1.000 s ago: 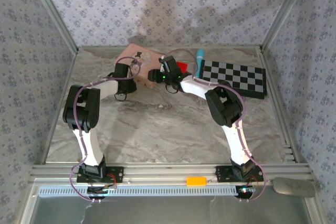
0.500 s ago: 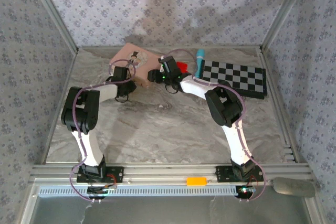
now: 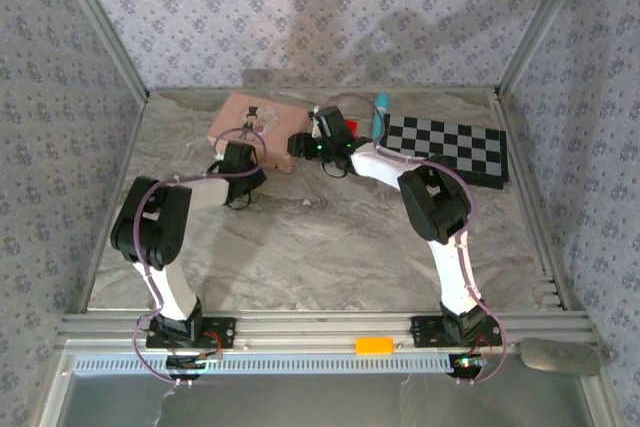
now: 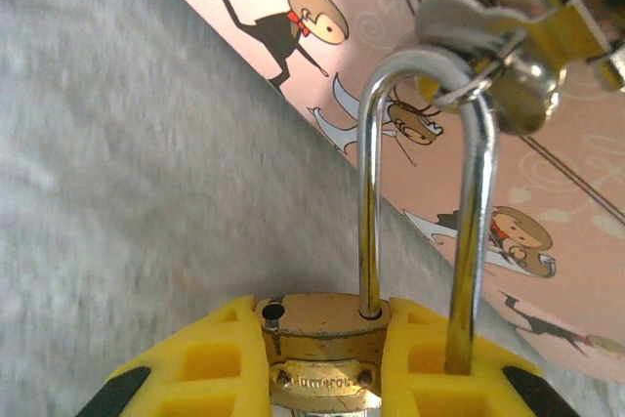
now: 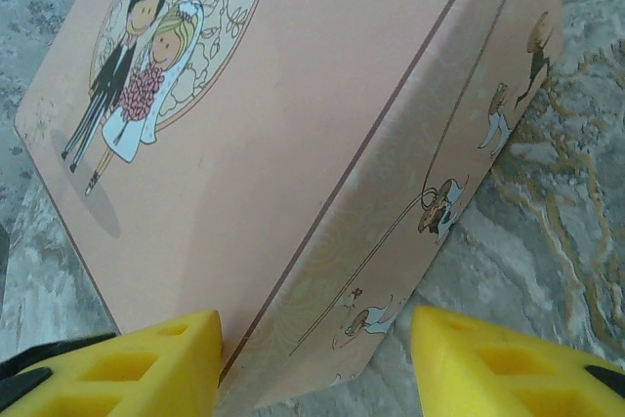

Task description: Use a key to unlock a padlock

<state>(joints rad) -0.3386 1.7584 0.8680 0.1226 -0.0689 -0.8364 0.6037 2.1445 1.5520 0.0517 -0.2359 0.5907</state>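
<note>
Left wrist view: left gripper (image 4: 322, 334) clamped on small brass padlock (image 4: 319, 378) by its flat sides; likely rigid, slick metal.
Right gripper (image 5: 312, 339): jaws apart at pink cartoon box (image 5: 293, 95).

The left arm (image 3: 160, 237) is reaching toward the tabletop's far edge, elbow raised near the left edge, forearm running rightward. The left gripper (image 3: 243, 155) is clamping the padlock (image 4: 317, 324) body between its yellow fingers (image 4: 195, 363). The right arm (image 3: 435, 207) is reaching far and leftward. The right gripper (image 3: 300, 142) is holding its fingers (image 5: 146, 358) about half open. The grippers are sitting near each other, apart.
</note>
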